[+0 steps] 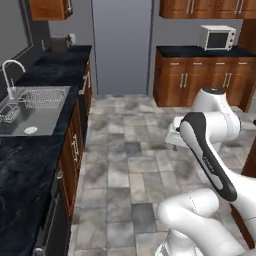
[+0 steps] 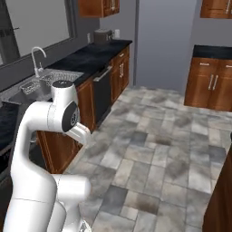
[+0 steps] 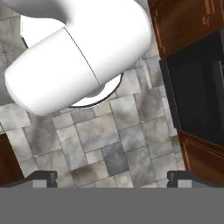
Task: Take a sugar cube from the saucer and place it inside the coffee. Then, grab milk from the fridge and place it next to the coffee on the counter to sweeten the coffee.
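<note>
My gripper (image 3: 111,177) points down at the tiled floor, open, with nothing between its two dark fingertips (image 3: 43,178). The arm is folded close over the base, out in the aisle. The black marble-look counter (image 1: 30,165) runs along the left wall over brown cabinets, and it appears again in the right base view (image 2: 93,56). At the far end of the aisle stands a plain grey wall, also seen at centre right (image 2: 165,41). The saucer, the sugar cube, the coffee and the milk are out of view.
A steel sink (image 1: 35,102) with a curved faucet (image 1: 10,75) is set into the counter. A white microwave (image 1: 217,37) sits on a second counter at the back right. A black dishwasher front (image 2: 102,93) faces the aisle. Grey floor tiles (image 1: 130,150) lie ahead.
</note>
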Controlling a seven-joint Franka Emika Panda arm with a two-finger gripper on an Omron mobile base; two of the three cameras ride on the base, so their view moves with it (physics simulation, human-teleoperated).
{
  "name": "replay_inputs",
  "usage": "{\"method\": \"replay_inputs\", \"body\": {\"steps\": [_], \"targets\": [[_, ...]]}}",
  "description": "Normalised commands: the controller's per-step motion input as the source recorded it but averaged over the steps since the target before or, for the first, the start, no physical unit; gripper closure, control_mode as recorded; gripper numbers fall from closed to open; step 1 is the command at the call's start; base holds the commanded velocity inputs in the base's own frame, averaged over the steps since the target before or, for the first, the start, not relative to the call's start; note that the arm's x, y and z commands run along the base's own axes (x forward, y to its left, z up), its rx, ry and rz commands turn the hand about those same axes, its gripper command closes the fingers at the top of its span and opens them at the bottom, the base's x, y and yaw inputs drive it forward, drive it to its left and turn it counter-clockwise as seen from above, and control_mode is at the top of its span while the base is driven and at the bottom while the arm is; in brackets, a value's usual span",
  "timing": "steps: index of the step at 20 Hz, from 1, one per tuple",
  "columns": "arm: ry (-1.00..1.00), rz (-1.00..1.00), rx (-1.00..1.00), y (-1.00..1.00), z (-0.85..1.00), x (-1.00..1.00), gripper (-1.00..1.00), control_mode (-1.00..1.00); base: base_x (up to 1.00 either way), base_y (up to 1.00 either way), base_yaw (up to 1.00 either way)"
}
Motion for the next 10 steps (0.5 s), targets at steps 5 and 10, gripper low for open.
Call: {"method": "replay_inputs", "body": {"steps": [5,10], "targets": [[0.0,0.0,0.0,0.0,0.0,0.0,-1.0,1.0,1.0,-0.08,-0.42],[0.0,0.0,0.0,0.0,0.0,0.0,-1.0,1.0,1.0,-0.06,-0.45]]}}
